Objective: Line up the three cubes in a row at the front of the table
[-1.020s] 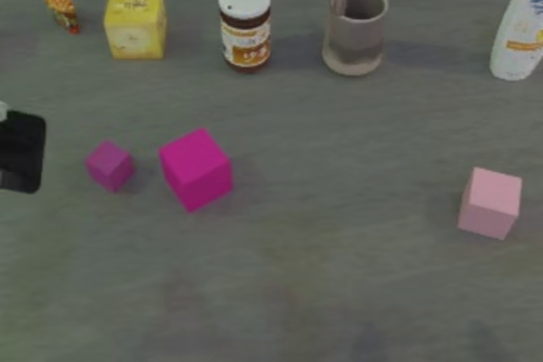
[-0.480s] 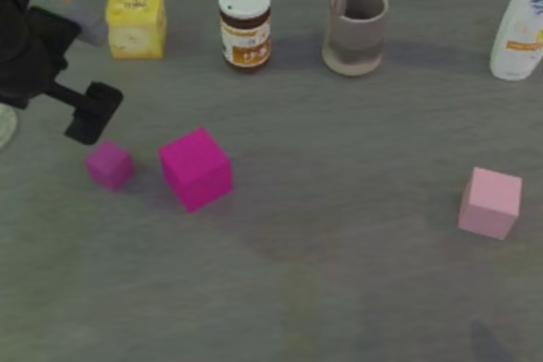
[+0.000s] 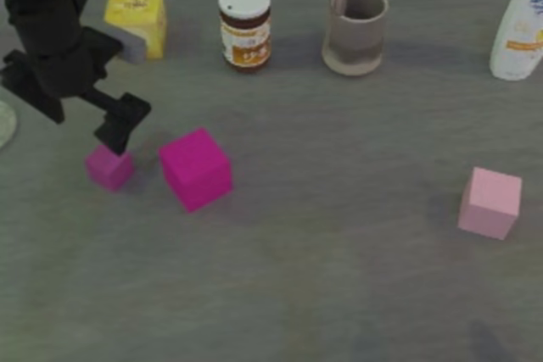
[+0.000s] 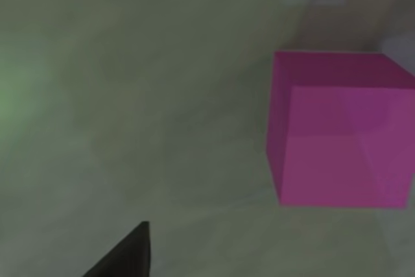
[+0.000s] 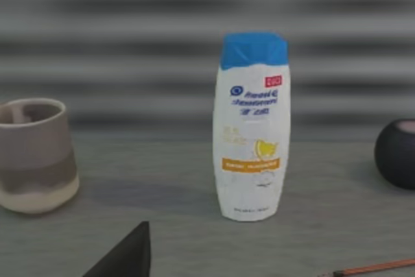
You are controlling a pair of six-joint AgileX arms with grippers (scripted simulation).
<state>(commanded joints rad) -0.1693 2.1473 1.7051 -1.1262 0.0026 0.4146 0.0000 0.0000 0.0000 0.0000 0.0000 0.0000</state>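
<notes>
Purple-magenta, the small cube (image 3: 109, 167) sits at the desk's (image 3: 339, 277) left side, with the left end effector (image 3: 119, 129) poised right over its upper edge; whether its fingers are open I cannot tell. Just beside it to the right lies the larger bright magenta cube (image 3: 195, 169). Well apart, near the right edge, rests the pale pink cube (image 3: 489, 203). No right end effector shows from above.
</notes>
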